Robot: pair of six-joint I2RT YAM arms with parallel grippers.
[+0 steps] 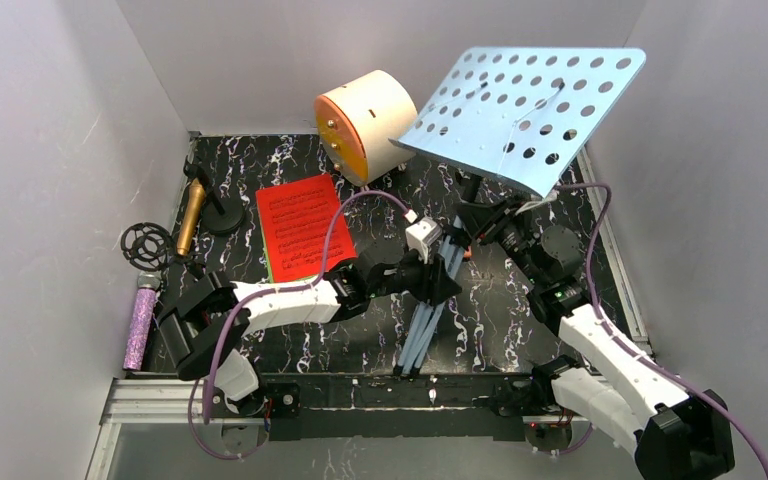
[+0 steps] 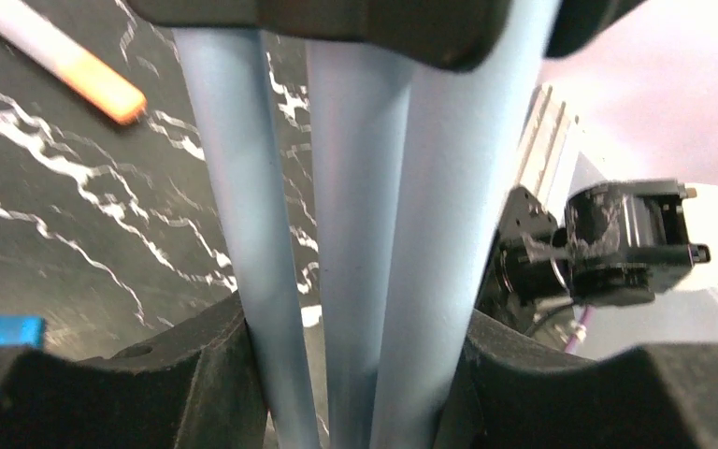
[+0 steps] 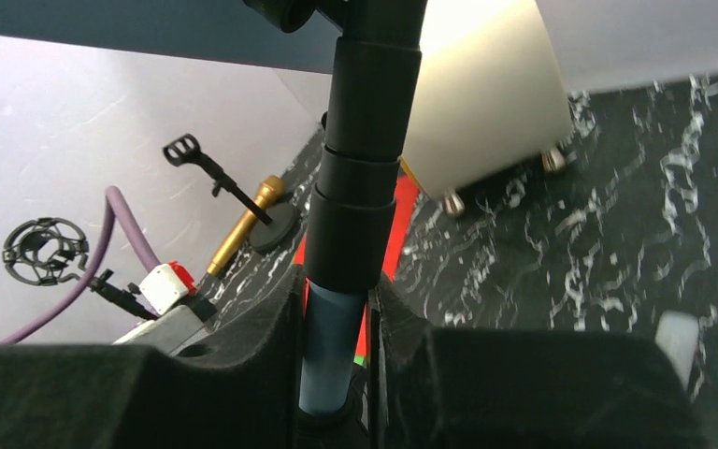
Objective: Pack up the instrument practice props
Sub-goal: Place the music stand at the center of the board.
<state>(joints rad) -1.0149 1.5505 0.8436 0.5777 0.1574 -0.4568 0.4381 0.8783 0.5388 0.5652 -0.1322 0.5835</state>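
While I watch from far away, I see both arms holding the pale-blue sheet-music tripod [image 1: 530,100], which leans over the dark table [image 1: 500,320].

My left gripper [image 2: 355,374] has its jaws about half open. Three blue legs [image 2: 355,234] sit side by side between the jaws, and each jaw touches the leg next to it, so the bunch is squeezed in the middle.

My right gripper [image 3: 337,346] has its jaws nearly closed. They pinch the thin pole [image 3: 360,140] of the same tripod, right where the black part meets the blue part. The big sheet with the round holes is up above these jaws, tilted.

Just past the right jaws stands the round cream-and-orange cabinet [image 1: 370,120], lying on its side near the back wall.

Off to the outer side of the left jaws, flat on the table, is the red music sheet [image 1: 303,228]. I see a thin green edge under it, but I cannot tell more.

Farther out on that side are the gold microphone [image 1: 192,215] and a small black mic stand [image 1: 215,205], close together. The purple microphone [image 1: 141,325] lies by the wall, well apart from both jaws.
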